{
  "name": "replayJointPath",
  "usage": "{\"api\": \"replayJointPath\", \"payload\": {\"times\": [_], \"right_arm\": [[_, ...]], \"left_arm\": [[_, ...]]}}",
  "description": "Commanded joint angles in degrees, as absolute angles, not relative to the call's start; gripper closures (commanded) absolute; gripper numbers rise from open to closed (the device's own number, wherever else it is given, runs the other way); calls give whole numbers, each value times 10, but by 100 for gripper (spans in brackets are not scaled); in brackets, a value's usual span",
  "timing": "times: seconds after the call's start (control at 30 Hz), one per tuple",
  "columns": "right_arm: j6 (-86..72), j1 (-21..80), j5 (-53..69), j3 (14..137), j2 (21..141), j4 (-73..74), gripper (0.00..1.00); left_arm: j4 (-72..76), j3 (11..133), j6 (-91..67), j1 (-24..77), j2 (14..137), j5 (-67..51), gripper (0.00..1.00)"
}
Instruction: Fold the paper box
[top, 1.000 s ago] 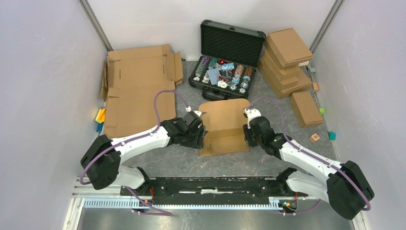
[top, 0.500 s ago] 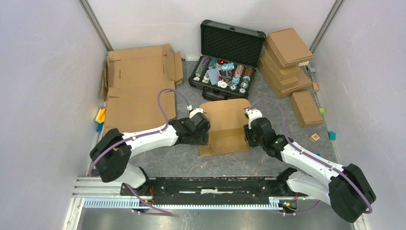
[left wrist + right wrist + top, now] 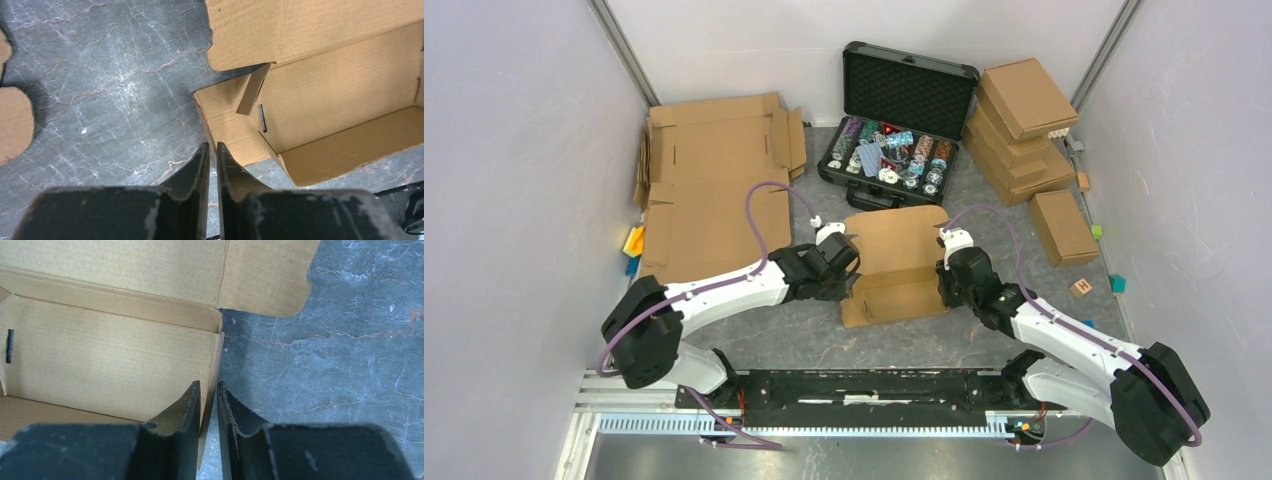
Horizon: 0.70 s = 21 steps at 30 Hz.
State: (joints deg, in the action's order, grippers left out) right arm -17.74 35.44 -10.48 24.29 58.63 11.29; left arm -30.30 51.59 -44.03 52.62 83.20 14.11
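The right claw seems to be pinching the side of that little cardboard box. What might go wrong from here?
The right claw pinches a thin side wall of the paper box; pulling unevenly might crease or tear it. The loose tab leans inward, untucked, so it may get folded the wrong way. The box's far flap lies close to the open black case; a push could bump it.

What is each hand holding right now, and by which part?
Only the right hand holds the paper box. The left hand is empty and the right hand pinches the box's right side wall, the wall running in between the nearly closed fingers.
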Motion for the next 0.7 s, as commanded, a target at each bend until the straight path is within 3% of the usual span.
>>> {"api": "replayJointPath", "payload": {"times": [0.0, 0.23, 0.27, 0.33, 0.37, 0.53, 0.67], "right_arm": [[-178, 352, -122, 241, 579, 101, 77], [-178, 352, -129, 240, 577, 98, 79], [-178, 353, -129, 241, 579, 98, 79], [-178, 353, -128, 240, 579, 98, 79], [-178, 353, -128, 239, 578, 97, 79], [-180, 353, -126, 241, 574, 96, 79], [-181, 353, -127, 241, 570, 98, 79]], "left_arm": [[-319, 527, -434, 527, 794, 160, 85], [-330, 546, -420, 527, 786, 148, 93], [-330, 547, -420, 527, 784, 146, 80], [-327, 545, -418, 528, 784, 134, 42], [-321, 543, -418, 529, 784, 132, 34], [-285, 534, -428, 542, 797, 131, 24], [-284, 537, -442, 556, 813, 187, 10]]}}
